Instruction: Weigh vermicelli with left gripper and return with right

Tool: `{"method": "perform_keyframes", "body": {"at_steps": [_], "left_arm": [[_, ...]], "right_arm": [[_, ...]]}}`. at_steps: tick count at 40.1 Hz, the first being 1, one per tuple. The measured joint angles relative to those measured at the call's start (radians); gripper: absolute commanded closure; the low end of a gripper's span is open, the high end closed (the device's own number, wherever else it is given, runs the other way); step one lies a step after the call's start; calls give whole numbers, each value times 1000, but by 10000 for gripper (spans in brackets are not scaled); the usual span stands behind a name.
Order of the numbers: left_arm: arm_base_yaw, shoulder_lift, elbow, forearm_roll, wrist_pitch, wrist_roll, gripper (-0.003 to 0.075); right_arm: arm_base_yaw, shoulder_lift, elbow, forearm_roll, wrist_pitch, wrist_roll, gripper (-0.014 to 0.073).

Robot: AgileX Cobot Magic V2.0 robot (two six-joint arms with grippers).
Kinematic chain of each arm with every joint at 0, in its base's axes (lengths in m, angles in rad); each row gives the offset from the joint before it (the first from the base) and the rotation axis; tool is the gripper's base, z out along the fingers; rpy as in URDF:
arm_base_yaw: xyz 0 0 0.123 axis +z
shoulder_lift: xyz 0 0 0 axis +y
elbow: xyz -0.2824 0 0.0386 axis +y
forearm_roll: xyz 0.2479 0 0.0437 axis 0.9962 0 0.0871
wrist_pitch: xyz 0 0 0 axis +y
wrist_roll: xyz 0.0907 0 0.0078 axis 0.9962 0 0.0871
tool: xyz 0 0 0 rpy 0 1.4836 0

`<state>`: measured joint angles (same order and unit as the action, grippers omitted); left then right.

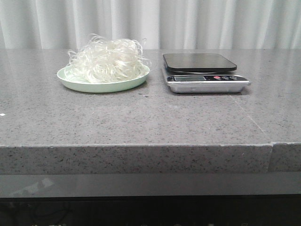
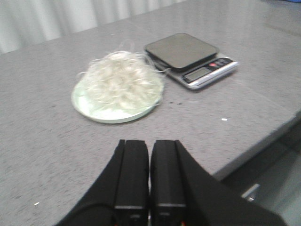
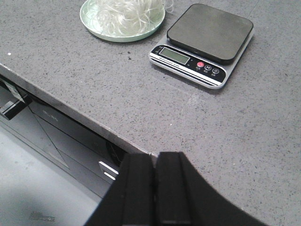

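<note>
The vermicelli (image 1: 107, 60) is a fluffy whitish tangle heaped on a pale green plate (image 1: 75, 81) at the table's back left. It also shows in the left wrist view (image 2: 123, 84) and in the right wrist view (image 3: 126, 14). A kitchen scale (image 1: 202, 70) with a dark platform stands to the right of the plate, its platform bare. My left gripper (image 2: 150, 143) is shut and empty, well short of the plate. My right gripper (image 3: 155, 155) is shut and empty over the table's front edge. Neither gripper shows in the front view.
The grey stone table (image 1: 141, 117) has a seam near its front right corner (image 1: 272, 143). A pale curtain (image 1: 150, 23) hangs behind the table. Dark cabinet fronts (image 3: 51, 136) lie below the front edge.
</note>
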<state>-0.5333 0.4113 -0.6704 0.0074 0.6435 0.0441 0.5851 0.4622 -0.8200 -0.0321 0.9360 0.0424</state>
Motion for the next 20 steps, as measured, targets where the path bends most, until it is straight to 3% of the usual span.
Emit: {"method": "perform_keyframes", "body": {"at_steps": [20], "left_arm": [[417,-374,468,-35,-269,0,564]], "right_arm": [[0,0,0,0,4,0,437]]}}
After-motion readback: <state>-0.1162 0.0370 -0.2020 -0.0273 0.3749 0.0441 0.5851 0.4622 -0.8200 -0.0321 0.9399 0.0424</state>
